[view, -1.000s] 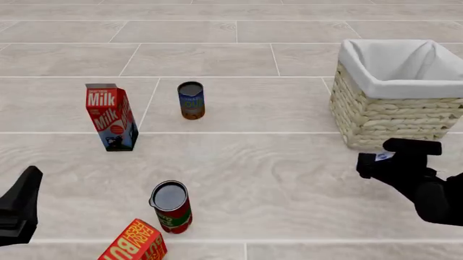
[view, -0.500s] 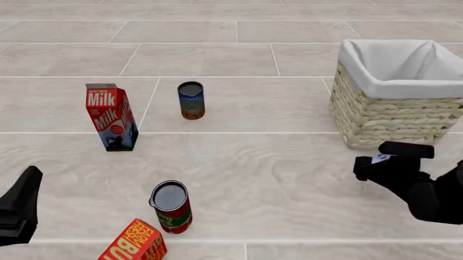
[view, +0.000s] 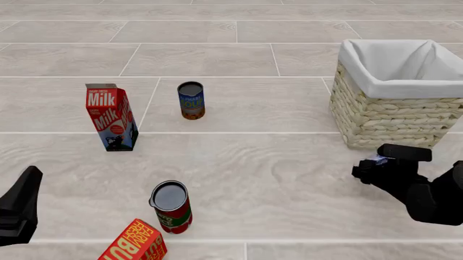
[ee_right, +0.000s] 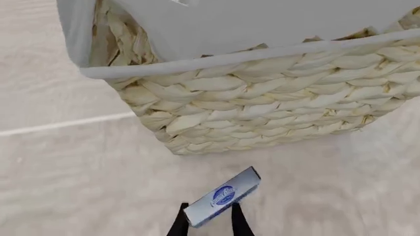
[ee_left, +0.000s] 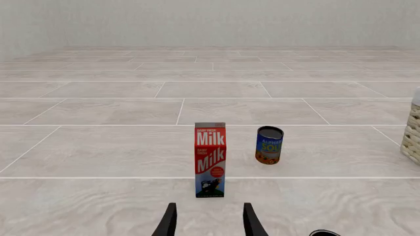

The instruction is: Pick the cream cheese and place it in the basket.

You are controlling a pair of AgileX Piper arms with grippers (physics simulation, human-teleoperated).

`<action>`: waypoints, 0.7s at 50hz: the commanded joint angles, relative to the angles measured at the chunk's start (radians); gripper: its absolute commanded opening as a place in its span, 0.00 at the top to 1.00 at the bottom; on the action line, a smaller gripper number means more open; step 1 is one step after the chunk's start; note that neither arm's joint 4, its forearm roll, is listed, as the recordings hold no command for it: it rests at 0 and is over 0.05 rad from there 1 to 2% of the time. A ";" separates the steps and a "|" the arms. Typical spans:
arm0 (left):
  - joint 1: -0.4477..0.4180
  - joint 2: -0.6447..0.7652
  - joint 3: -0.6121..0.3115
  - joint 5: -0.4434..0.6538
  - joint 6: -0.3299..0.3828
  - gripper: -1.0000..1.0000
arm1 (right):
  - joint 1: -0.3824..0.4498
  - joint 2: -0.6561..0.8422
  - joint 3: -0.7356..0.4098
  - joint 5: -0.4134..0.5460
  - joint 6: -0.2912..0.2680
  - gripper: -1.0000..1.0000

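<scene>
My working surface is a pale grey table (view: 275, 179) patterned as large wood-grain tiles with thin white joints. A red, white and blue milk carton (view: 111, 116) stands upright at my left. Just to its right, slightly farther off, stands a blue-labelled can (view: 191, 100). Nearer me stands a red-labelled can with a dark top (view: 171, 206); beside it, a red and yellow carton (view: 135, 242) lies tilted at the near edge. A square pale-straw wicker basket with white cloth lining (view: 394, 116) sits far right.
</scene>
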 commanded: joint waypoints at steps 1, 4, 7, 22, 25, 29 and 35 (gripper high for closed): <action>0.000 0.000 0.000 0.000 0.000 0.00 | -0.007 -0.008 0.005 0.001 0.006 1.00; 0.000 0.000 0.000 0.000 0.000 0.00 | -0.014 -0.011 0.011 -0.002 0.007 1.00; 0.000 0.000 0.000 0.000 0.000 0.00 | -0.022 -0.004 0.017 -0.012 0.014 1.00; 0.000 0.000 0.000 0.000 0.000 0.00 | -0.063 -0.008 0.061 -0.058 0.004 1.00; 0.000 0.000 0.000 0.000 0.000 0.00 | -0.071 -0.011 0.073 -0.068 0.000 1.00; 0.000 0.000 0.000 0.000 0.000 0.00 | -0.085 -0.027 0.101 -0.087 -0.005 1.00; 0.000 0.000 0.000 0.000 0.000 0.00 | -0.104 -0.053 0.142 -0.107 -0.010 1.00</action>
